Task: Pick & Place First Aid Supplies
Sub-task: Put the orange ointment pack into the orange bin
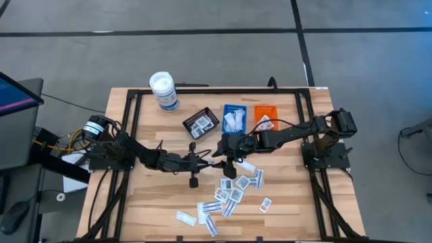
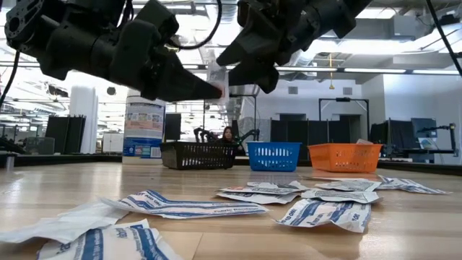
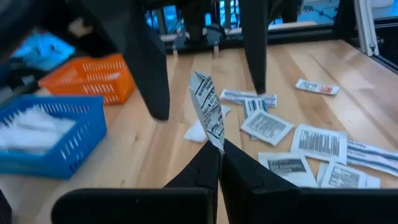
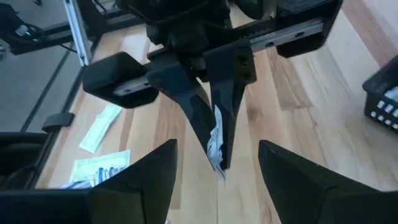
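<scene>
Left gripper (image 3: pixel 219 152) pinched one white packet (image 3: pixel 208 112) upright, mid-table, above bare wood. Right gripper (image 4: pixel 214 163) stood spread around it, untouching. Loose packets (image 1: pixel 233 192) lay nearer the front edge.

A robotics laboratory or industrial test hall is shown. A pale wooden-plank table (image 1: pixel 155 196) edged with a black metal frame (image 1: pixel 202 90) is seen standing on a grey concrete floor (image 1: pixel 202 40) marked with dark lines. Beyond the table, a large open room with white walls, long ceiling strip lights (image 2: pixel 404 71), dark equipment racks (image 2: pixel 303 133) and further black robot rigs is visible, where a person (image 2: pixel 229 134) is seated. A computer monitor (image 1: pixel 17 94) and bundled cables (image 1: pixel 64 142) are placed beside the table.
</scene>
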`<state>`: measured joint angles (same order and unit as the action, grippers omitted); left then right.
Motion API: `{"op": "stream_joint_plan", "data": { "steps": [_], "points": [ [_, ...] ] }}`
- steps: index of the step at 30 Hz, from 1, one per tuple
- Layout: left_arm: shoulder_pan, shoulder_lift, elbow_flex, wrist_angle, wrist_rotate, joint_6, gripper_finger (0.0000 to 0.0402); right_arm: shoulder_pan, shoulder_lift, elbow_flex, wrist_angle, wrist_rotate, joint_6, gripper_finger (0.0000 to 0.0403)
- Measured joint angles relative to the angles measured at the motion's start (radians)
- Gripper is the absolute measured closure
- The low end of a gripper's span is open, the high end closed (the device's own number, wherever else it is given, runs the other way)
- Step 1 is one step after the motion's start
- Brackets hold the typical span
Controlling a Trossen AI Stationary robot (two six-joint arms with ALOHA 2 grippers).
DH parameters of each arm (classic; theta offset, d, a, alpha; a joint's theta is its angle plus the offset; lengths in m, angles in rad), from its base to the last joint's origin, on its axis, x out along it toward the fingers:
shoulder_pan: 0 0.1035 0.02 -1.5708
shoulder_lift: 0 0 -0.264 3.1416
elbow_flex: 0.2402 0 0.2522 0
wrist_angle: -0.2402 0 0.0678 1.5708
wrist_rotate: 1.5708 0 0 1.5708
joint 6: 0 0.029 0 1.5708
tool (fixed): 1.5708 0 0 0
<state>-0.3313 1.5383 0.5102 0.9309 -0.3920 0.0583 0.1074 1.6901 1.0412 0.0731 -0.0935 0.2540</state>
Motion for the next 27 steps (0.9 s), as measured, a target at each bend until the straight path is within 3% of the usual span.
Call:
{"op": "stream_joint_plan", "data": {
  "steps": [8,23,27],
  "points": [
    [0.018,0.000,0.000,0.066,0.000,0.061,0.0395,-0.002,0.000,0.000,0.082,-0.007,-0.002,0.0215],
    [0.037,0.000,0.000,0.084,-0.002,0.057,0.0394,-0.039,0.000,0.000,0.058,-0.001,-0.034,0.0387],
    [0.037,0.000,0.000,0.084,-0.001,0.057,0.0395,-0.035,0.000,0.000,0.064,0.010,-0.059,0.0393]
  ]
}}
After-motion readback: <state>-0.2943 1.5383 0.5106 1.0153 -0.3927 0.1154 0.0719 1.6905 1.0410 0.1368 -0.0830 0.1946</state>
